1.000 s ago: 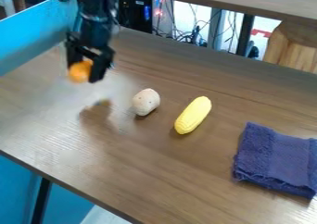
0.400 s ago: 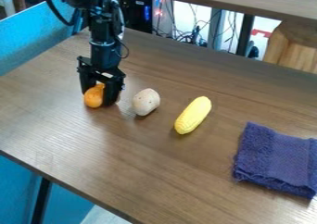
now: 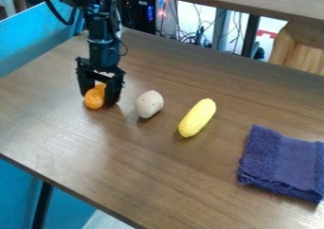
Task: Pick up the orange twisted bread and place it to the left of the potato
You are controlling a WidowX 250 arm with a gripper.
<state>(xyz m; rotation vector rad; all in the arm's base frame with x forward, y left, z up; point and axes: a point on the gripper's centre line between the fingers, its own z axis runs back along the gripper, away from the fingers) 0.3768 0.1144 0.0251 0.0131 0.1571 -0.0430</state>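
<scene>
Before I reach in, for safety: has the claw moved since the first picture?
Yes. The claw has come down and slightly right in the view: first higher than the pale lump, it is now left of it, about level.

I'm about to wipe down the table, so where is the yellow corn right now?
In the camera view, the yellow corn lies near the middle of the table, between the whitish lump and the purple cloth.
</scene>
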